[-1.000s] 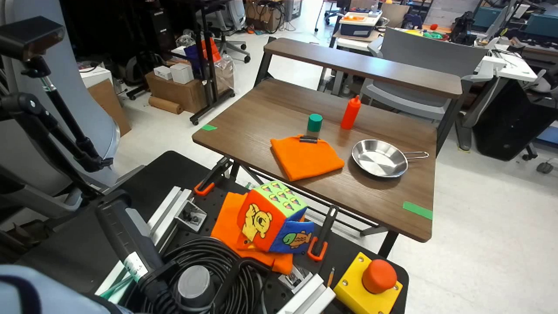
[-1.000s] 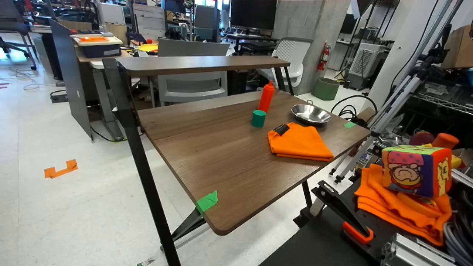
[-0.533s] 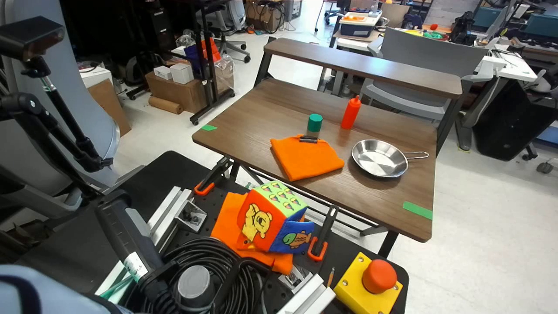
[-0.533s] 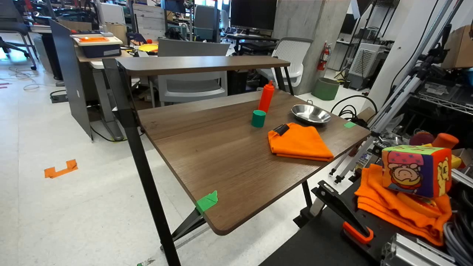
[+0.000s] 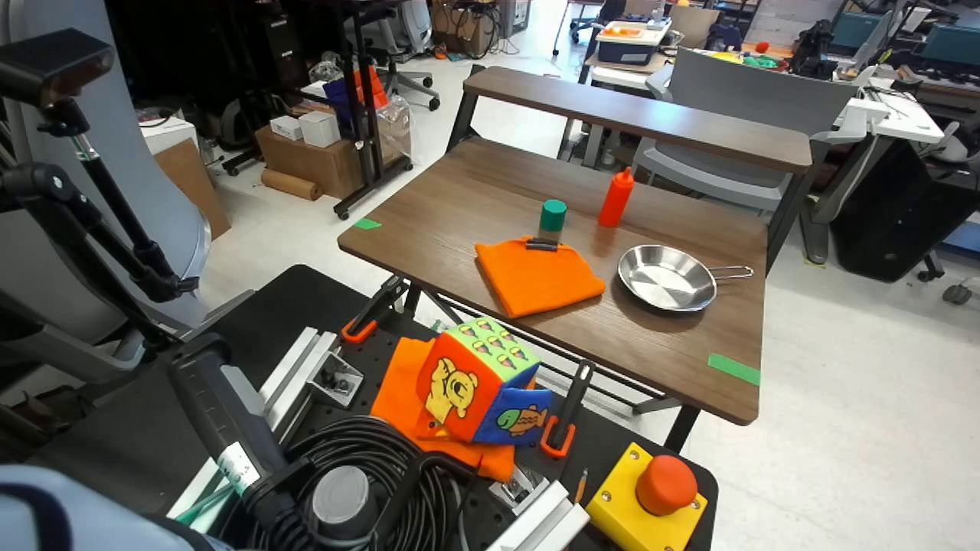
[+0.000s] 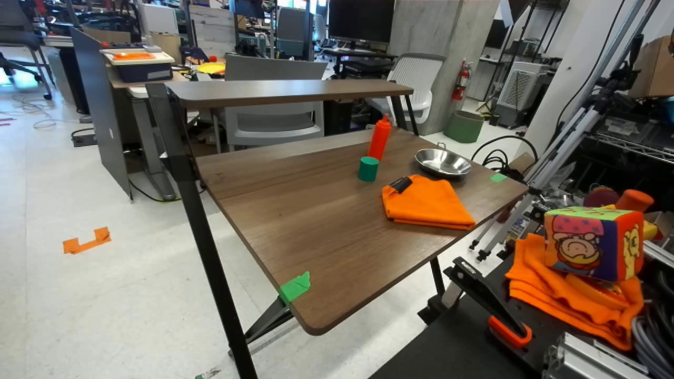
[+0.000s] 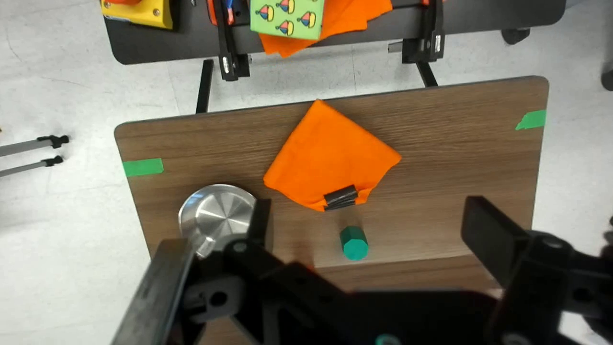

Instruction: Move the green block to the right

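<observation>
The green block (image 5: 553,216) stands upright on the brown wooden table (image 5: 436,195), between the orange cloth and the red squeeze bottle. It also shows in an exterior view (image 6: 368,169) and in the wrist view (image 7: 355,244). In the wrist view my gripper (image 7: 368,208) is wide open, with nothing between its fingers (image 7: 495,235). It is high above the table, and the block shows below, in the gap between the fingers, nearer the left one. The gripper and arm are out of view in both exterior views.
A folded orange cloth (image 5: 540,279) with a black clip lies beside the block. A red bottle (image 6: 379,139) stands behind it; the gripper mostly hides it in the wrist view. A metal pan (image 5: 666,279) sits on the table. A raised shelf (image 5: 635,115) spans the far edge.
</observation>
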You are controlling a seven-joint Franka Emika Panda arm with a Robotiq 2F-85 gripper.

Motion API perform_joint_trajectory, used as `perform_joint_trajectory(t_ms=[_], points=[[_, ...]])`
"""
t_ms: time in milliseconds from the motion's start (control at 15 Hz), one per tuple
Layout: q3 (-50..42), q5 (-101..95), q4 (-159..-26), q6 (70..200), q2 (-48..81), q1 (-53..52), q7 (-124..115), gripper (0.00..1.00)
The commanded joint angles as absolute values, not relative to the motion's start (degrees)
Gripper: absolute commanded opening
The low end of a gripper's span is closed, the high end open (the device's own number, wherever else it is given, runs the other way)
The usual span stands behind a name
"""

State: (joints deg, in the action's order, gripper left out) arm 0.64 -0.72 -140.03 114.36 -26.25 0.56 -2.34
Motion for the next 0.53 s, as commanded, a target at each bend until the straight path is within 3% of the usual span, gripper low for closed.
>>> perform_joint_trajectory(t_ms=[0, 467], points=[[1.3, -0.4, -132.5, 119.3, -13.8, 0.3, -3.8, 1.0], [1.7, -2.7, -123.0, 130.1, 5.2, -0.4, -5.5, 1.0]])
